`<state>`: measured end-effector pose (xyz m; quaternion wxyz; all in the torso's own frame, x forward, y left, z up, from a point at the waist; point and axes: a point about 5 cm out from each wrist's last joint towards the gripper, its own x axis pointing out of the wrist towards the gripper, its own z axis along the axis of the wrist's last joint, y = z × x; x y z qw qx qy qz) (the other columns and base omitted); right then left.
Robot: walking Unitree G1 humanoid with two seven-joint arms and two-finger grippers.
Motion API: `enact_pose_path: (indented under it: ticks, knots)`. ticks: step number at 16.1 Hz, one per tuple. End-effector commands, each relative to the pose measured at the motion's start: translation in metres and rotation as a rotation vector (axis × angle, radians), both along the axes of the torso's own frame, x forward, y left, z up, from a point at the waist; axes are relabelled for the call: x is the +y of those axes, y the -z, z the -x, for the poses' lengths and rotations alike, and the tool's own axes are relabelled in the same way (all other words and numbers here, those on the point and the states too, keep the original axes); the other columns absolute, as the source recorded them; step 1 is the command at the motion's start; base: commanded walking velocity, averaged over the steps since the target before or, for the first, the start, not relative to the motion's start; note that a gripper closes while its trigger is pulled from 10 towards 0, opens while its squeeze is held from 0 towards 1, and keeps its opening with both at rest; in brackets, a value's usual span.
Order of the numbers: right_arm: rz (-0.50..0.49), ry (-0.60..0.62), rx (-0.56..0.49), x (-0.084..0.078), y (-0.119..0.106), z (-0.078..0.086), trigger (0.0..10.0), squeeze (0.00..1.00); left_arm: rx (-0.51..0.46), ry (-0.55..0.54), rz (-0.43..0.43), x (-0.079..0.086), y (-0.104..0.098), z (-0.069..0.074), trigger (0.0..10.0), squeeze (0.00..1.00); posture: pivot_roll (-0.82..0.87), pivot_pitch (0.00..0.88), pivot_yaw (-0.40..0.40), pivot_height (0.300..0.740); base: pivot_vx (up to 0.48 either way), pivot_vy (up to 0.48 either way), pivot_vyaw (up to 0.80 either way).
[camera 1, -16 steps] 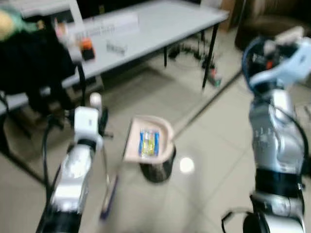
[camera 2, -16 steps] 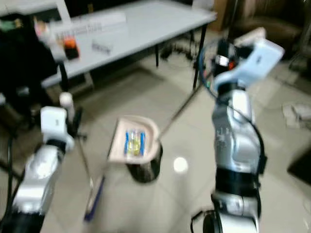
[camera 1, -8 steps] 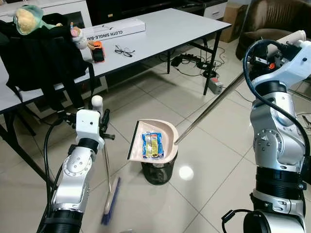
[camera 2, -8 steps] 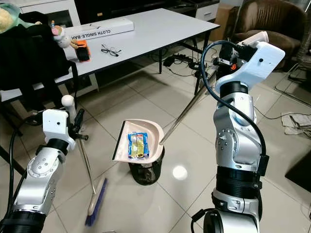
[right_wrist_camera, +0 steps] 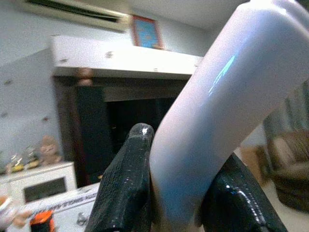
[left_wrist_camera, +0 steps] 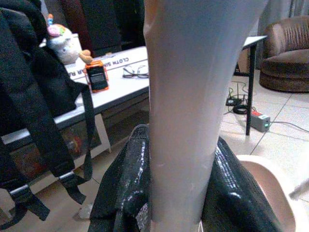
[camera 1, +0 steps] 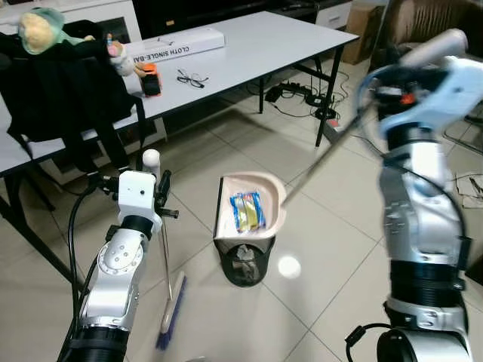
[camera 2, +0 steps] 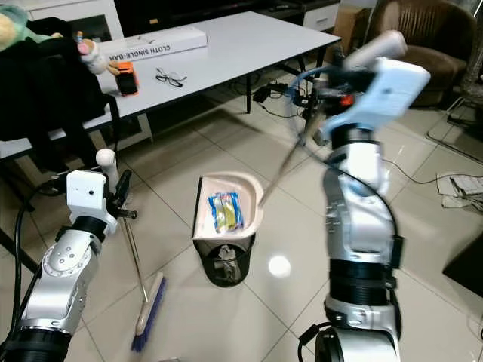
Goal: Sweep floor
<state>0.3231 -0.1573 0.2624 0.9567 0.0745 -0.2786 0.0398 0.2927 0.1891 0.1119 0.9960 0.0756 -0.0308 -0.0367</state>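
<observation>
1. Right end effector (right_wrist_camera: pixel 181 193): black fingers clenched on the pale grip at the top of the long metal dustpan handle (camera 2: pixel 290 158), raised high at the robot's right. Compared with half a second ago, the arm has swung inward and the handle stands steeper.
2. Cream plastic dustpan (camera 1: pixel 253 213): at the far lower end of that handle, well below and ahead of the right end effector. It has shifted from over the bin towards its back edge, and has begun to tip.
3. Blue-and-yellow snack wrapper (camera 1: pixel 247 210): remains lying in the pan; not yet dropped.
4. Black mesh waste bin (camera 1: pixel 244 260): on the tiled floor, just under the pan, crumpled paper inside.
5. Left end effector (left_wrist_camera: pixel 181 193): fingers closed around the pale broom handle (camera 1: pixel 165 260); unchanged. The blue bristle head (camera 1: pixel 172 313) rests on the floor below it.
6. Assessment: sweeping appears finished; emptying is under way. More tilt seems needed to slide the wrapper into the bin.
</observation>
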Motion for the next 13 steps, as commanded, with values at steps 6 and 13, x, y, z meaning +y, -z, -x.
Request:
enact_pose_path:
  ticks: [6, 13]
  knots:
    - [0.34, -0.168, -0.153, 0.041, 0.001, 0.012, 10.0, 0.0, -0.044, 0.006, -0.007, 0.001, -0.008, 0.001, 10.0, 0.0, -0.09, 0.0, 0.039, 0.74, 0.0, 0.0, 0.0]
    - [0.472, -0.328, -0.221, 0.076, 0.018, 0.032, 10.0, 0.0, -0.04, 0.016, -0.011, 0.0, -0.008, 0.001, 10.0, 0.0, -0.09, 0.0, 0.042, 0.74, 0.0, 0.0, 0.0]
